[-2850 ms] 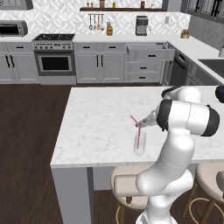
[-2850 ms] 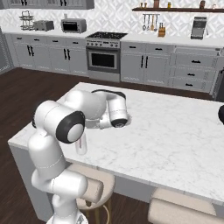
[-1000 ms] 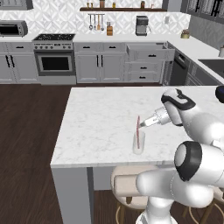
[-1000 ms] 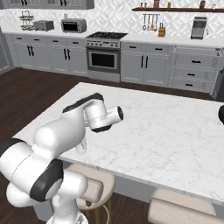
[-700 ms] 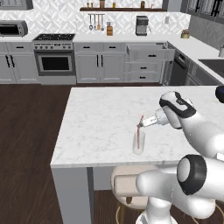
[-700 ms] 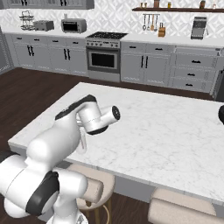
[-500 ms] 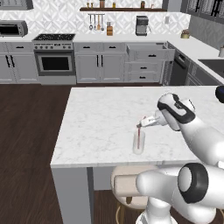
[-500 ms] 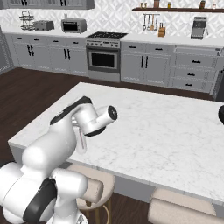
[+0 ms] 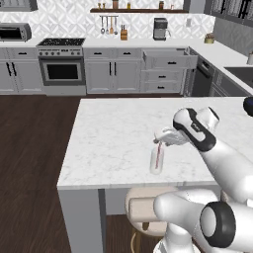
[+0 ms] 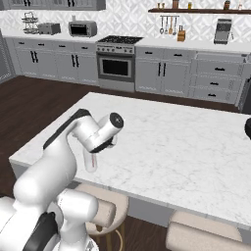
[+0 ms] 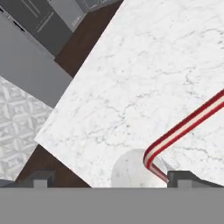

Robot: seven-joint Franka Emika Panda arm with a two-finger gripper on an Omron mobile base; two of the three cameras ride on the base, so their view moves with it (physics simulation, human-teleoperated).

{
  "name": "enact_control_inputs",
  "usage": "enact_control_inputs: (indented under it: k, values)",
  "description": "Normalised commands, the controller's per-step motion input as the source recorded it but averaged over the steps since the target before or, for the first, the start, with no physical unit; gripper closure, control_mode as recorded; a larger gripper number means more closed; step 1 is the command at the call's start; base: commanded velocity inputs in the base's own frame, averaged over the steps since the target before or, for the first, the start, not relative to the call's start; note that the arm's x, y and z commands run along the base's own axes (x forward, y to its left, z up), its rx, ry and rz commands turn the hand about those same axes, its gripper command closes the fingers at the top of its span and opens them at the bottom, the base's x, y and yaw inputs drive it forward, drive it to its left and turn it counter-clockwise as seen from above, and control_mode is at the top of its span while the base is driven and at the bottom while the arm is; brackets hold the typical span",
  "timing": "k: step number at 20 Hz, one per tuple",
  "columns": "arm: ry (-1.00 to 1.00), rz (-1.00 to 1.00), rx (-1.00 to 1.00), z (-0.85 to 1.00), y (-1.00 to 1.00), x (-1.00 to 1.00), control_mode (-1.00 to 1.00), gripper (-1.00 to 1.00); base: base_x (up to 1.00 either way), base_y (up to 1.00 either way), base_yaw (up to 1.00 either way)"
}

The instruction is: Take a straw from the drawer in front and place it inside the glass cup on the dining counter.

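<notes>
floor (image 9: 34, 148): dark wood | cabinets (image 9: 113, 74): grey | backsplash (image 9: 64, 22): patterned white | stools (image 10: 196, 238): beige

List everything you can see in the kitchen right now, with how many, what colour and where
glass cup: one, clear, upright near the front edge of the dining counter
straw: one, red and white striped, bent, lower end in the cup
dining counter: one, white grey-veined marble, centre
drawer: one, light grey, pulled open, far cabinets
oven: one, steel, back wall
coffee machine: one, dark, back worktop
stools: two, beige, below the counter
gripper: one, white, open, just above the cup
</notes>
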Motion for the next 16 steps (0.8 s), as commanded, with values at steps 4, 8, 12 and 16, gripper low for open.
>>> enact_control_inputs:
  k: [4, 8, 12, 16]
  values:
    - [0.28, -0.18, -0.02, 0.21, -0.03, -0.1, -1.0, -1.0, 0.0, 0.0, 0.0]
    - [0.21, -0.18, -0.04, 0.33, 0.0, -0.46, -1.0, -1.0, 0.0, 0.0, 0.0]
    - [0.06, -0.17, -0.11, 0.52, 0.0, -0.8, -1.0, -1.0, 0.0, 0.0, 0.0]
    - [-0.02, -0.14, -0.26, 0.46, 0.0, -0.91, -1.0, -1.0, 0.0, 0.0, 0.0]
